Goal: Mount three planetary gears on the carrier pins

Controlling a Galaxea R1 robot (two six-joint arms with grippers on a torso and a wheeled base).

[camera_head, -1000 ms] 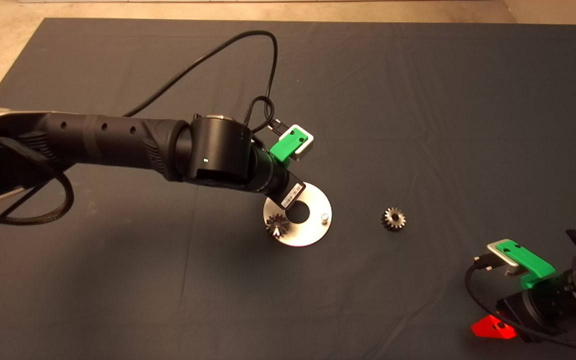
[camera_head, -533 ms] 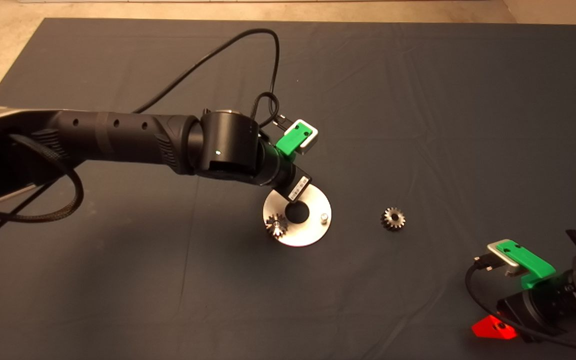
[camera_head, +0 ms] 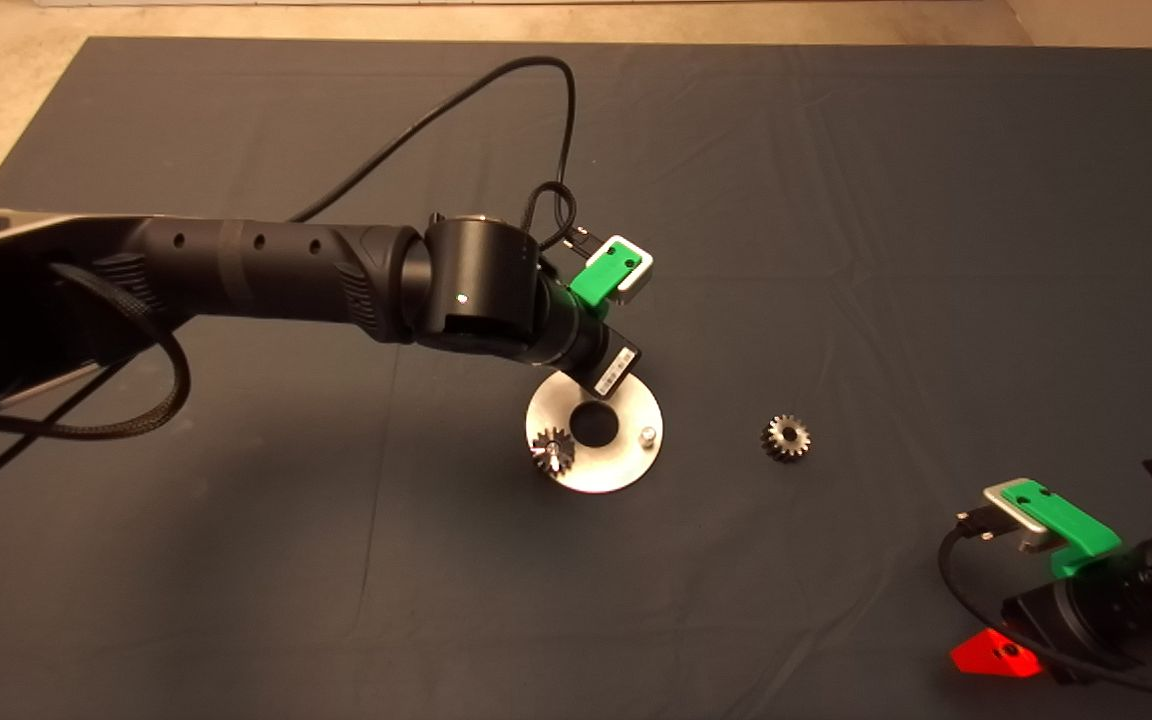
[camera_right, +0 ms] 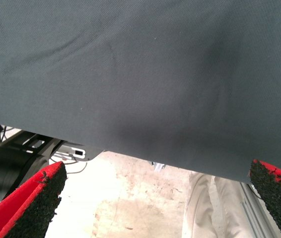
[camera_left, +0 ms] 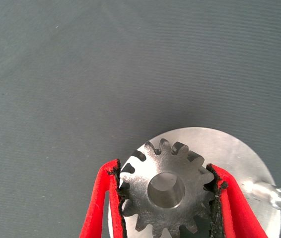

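The round silver plate (camera_head: 626,470) lies mid-mat. One planetary gear (camera_head: 553,450) sits on its near-left carrier pin. A bare pin (camera_head: 648,436) stands at its right; the third pin is hidden under the left arm's wrist (camera_head: 496,300). Another gear (camera_head: 787,437) lies loose on the mat to the right. In the left wrist view my left gripper (camera_left: 164,169) is shut on a third gear (camera_left: 150,208), held over the plate (camera_left: 235,153) with a bare pin (camera_left: 273,194) beside it. My right gripper (camera_right: 158,171) is open and parked at the lower right (camera_head: 996,655).
The left arm's black cable (camera_head: 496,110) loops above the mat behind the plate. Past the mat's edge the right wrist view shows floor and a person's light trouser leg (camera_right: 205,208).
The left arm has moved right and slightly away from me, uncovering more of the plate. The right gripper has shifted a little toward the lower right.
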